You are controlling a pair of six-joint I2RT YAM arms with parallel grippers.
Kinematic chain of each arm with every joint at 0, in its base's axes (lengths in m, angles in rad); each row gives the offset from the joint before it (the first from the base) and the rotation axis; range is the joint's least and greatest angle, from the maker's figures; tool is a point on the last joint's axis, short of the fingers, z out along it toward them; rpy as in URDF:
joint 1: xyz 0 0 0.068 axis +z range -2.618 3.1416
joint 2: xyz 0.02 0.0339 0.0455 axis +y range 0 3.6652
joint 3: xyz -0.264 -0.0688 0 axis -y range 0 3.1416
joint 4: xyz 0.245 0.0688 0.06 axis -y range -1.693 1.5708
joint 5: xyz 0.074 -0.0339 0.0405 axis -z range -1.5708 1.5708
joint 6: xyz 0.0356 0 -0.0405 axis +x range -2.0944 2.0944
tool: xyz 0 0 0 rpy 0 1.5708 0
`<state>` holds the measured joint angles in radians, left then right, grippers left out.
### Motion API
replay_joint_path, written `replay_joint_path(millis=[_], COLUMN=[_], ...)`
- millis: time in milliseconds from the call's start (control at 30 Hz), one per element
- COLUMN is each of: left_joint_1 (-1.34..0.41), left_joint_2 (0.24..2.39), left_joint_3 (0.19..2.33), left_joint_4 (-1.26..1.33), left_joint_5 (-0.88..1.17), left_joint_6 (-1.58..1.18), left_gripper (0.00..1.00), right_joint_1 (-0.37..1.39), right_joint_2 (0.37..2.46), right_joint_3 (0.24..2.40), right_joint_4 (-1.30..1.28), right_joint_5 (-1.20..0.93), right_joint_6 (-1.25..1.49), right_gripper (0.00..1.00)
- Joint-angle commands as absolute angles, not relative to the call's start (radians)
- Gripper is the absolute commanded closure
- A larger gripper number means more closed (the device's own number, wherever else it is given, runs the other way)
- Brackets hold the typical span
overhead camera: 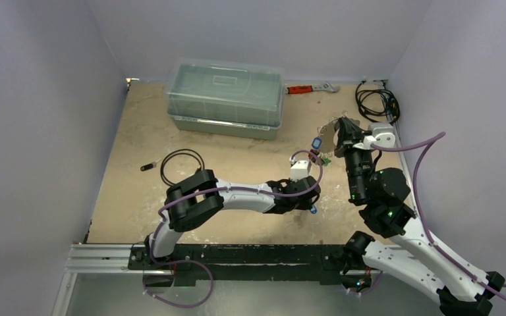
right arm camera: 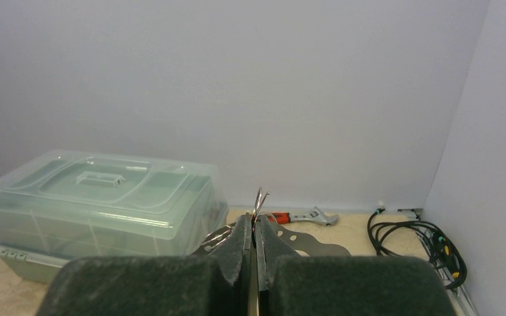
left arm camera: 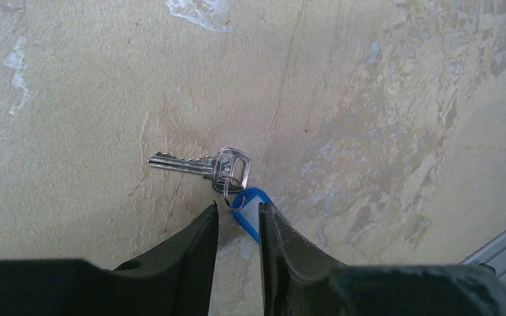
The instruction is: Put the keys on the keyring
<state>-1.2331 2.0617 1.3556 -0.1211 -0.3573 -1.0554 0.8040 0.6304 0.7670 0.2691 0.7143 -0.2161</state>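
Straddling the blue tag (left arm camera: 249,209) of a loose key (left arm camera: 197,162), the left gripper (left arm camera: 237,209) is low over the table (overhead camera: 237,224), right of the middle and toward the near edge. Its jaws stand narrowly apart with the tag in the gap. Whether they actually pinch the tag I cannot tell. The key lies flat on the table just beyond the fingertips, blade pointing left in the wrist view, joined to the tag by a small split ring. Farther back and to the right, the right gripper (overhead camera: 344,135) is fully closed on the keyring (overhead camera: 330,131), holding it roughly level above the table. A blue-tagged key (overhead camera: 316,141) hangs at the ring's left side, with red and green tags (overhead camera: 323,158) just below it. In the right wrist view the ring's holed rim (right arm camera: 306,241) shows behind the closed fingers. A lidded box (overhead camera: 225,97) stands at the far side, with a wrench (overhead camera: 311,87) to its right and cables (overhead camera: 375,102) in the far right corner.
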Motion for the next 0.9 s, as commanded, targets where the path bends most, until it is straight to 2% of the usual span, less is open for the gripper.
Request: replay_joint_path(millis=[0,167,600,667,767,867], left_joint_1=[-1.238,-1.238,-1.239,-1.239,-1.241,-1.242], left_joint_2=[2.072,2.081,2.119,2.124,2.126,2.123], left_joint_3=[1.384,1.385,1.415,1.420,1.425,1.421], left_joint_4=[-0.101,-0.085,-0.081,-0.082,-0.092,-0.101], left_joint_5=[-0.400,-0.407,-0.416,-0.415,-0.417,-0.439], left_joint_6=[-1.059,-1.054,-1.046,-1.044,-1.042,-1.037], left_gripper=[0.73,0.78,0.82,0.86,0.99,1.00], right_joint_1=[0.799,0.799,0.799,0.799,0.799,0.799], right_joint_2=[0.631,0.633,0.634,0.634,0.632,0.631], right_joint_3=[0.775,0.776,0.781,0.781,0.781,0.781], right_joint_4=[0.324,0.321,0.308,0.307,0.306,0.306], right_joint_5=[0.686,0.675,0.655,0.654,0.653,0.652], right_joint_6=[-0.196,-0.194,-0.186,-0.186,-0.186,-0.186], right_gripper=[1.00,1.00,1.00,1.00,1.00,1.00])
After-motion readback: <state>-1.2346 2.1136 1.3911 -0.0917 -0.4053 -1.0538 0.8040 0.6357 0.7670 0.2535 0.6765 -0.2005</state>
